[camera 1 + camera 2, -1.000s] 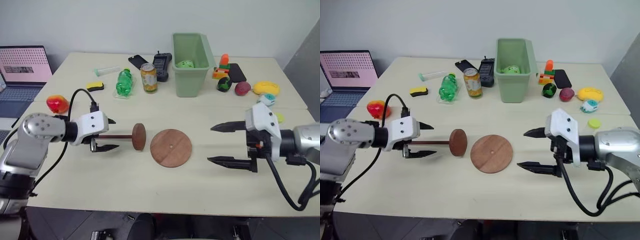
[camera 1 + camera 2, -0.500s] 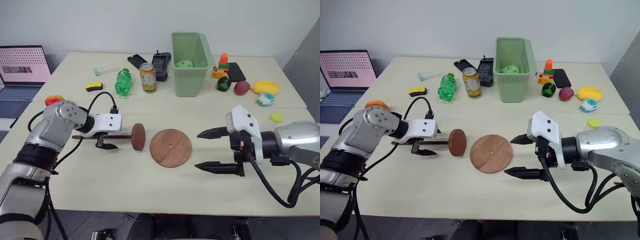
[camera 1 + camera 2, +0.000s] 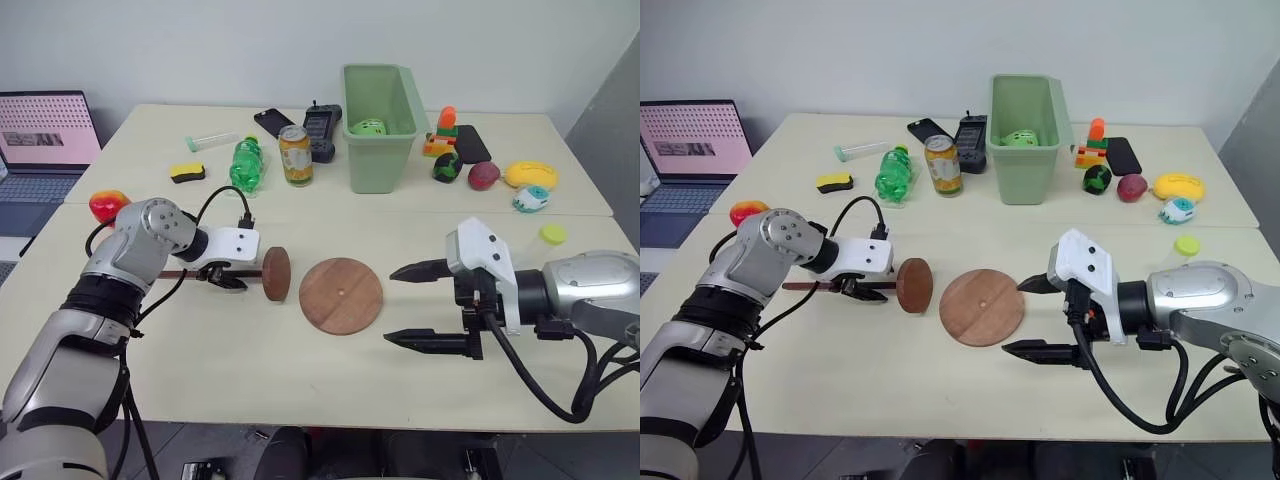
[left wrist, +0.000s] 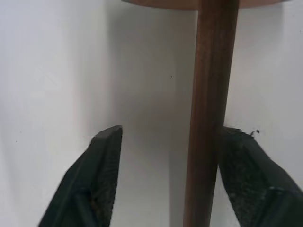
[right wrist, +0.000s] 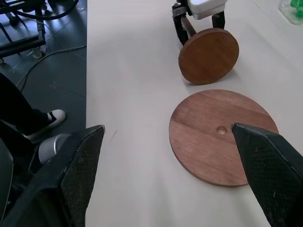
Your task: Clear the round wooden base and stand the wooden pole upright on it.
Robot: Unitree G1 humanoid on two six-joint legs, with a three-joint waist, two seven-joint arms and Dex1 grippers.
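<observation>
The round wooden base [image 3: 341, 295] lies flat and bare at mid-table, its small centre hole showing. To its left the wooden pole [image 3: 190, 273] lies on its side, and the disc [image 3: 276, 274] on its end stands on edge near the base. My left gripper [image 3: 226, 277] points down over the rod [image 4: 208, 109], open. One finger [image 4: 241, 161] touches the rod and the other stands apart. My right gripper [image 3: 400, 305] hovers wide open just right of the base [image 5: 222, 137], holding nothing.
A green bin [image 3: 380, 130], a can [image 3: 297, 155], a green bottle [image 3: 246, 165], phones and toy fruit line the far side. A laptop [image 3: 45, 130] sits far left, with a red fruit [image 3: 108, 205] near my left arm. A person's shoe [image 5: 52, 116] shows beside the table.
My left gripper has come forward and down over the rod, and its fingers have narrowed around it. My right gripper has drifted a little toward the base. The pole and base have not moved.
</observation>
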